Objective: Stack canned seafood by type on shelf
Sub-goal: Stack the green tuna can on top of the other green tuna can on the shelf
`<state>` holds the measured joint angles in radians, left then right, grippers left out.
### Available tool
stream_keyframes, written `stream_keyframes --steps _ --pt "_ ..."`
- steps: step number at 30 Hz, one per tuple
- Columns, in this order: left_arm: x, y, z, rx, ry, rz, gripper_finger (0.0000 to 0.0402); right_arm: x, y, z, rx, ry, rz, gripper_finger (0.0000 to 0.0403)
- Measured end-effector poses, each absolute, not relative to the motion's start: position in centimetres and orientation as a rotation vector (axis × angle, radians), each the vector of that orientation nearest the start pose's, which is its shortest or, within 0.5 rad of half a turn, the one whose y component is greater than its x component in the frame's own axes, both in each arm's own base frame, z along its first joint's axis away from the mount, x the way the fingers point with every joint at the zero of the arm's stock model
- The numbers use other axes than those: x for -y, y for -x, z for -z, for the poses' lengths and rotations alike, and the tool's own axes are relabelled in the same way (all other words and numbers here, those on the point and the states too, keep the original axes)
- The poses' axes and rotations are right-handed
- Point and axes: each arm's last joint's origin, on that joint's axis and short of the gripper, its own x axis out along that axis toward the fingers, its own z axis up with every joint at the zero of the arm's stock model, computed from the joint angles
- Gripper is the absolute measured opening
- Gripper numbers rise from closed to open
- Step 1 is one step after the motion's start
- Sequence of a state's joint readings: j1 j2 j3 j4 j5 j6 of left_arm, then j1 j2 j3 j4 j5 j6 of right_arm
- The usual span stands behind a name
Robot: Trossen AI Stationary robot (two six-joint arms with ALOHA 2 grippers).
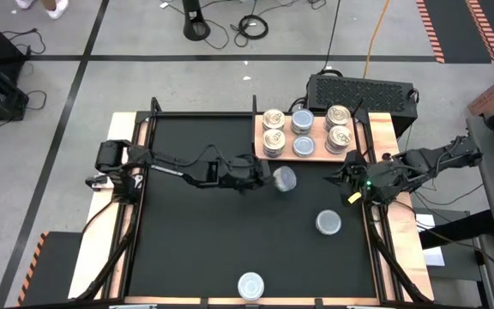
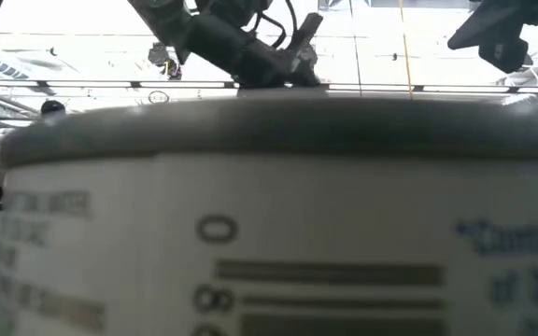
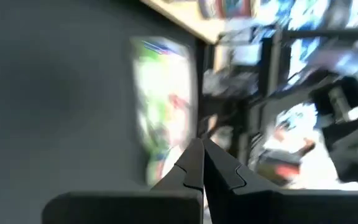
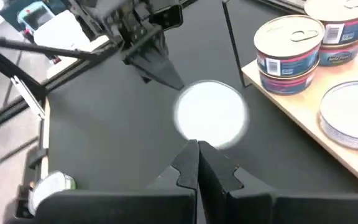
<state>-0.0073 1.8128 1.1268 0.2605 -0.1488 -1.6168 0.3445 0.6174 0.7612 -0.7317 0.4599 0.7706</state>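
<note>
Tins are sitting six or so on the shelf [image 1: 314, 157], two on the black mat [image 1: 195, 223], while both grippers, left [image 1: 260, 181] and right [image 1: 343, 177], are hanging pinched shut, the left carrying a tin by its edge, the right empty.

Little text can be read with certainty. Blurred printing is seen on the side of the can [image 2: 269, 233] filling the low view, where a 0, an 8 and a blue word like 'Contain' are made out. Labels on the stacked cans [image 4: 289, 53] are too small.
</note>
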Motion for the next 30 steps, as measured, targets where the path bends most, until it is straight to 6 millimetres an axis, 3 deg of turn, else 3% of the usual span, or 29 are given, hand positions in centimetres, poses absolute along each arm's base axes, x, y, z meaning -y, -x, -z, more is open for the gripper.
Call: stream_keyframes --steps 5,9,15,20,26,30 --pt "0.8 -42.0 -19.5 -0.067 1.611 -0.533 0.0 -2.5 -10.7 -30.2 -0.467 -0.467 0.239 0.0" --pt "1.6 -45.1 -19.9 0.026 1.607 -0.531 0.0 -2.3 -10.2 -30.4 -0.457 -0.43 0.208 0.0" --pt "1.6 -48.4 -19.2 0.013 1.527 -0.546 0.0 -2.0 -9.2 -30.2 -0.485 -0.424 0.191 0.0" --pt "1.5 -48.4 -19.5 -0.106 1.306 -0.593 0.0 -1.8 -8.5 -28.8 -0.648 -0.425 0.273 0.0" --pt "0.9 -48.9 -20.3 -0.251 1.112 -0.418 0.0005 -1.8 -8.6 -27.7 -0.775 -0.385 0.34 0.0" --pt "0.8 -49.3 -21.3 -0.286 0.841 -0.362 0.0035 -2.0 -9.1 -27.7 -0.783 -0.371 0.338 0.0"
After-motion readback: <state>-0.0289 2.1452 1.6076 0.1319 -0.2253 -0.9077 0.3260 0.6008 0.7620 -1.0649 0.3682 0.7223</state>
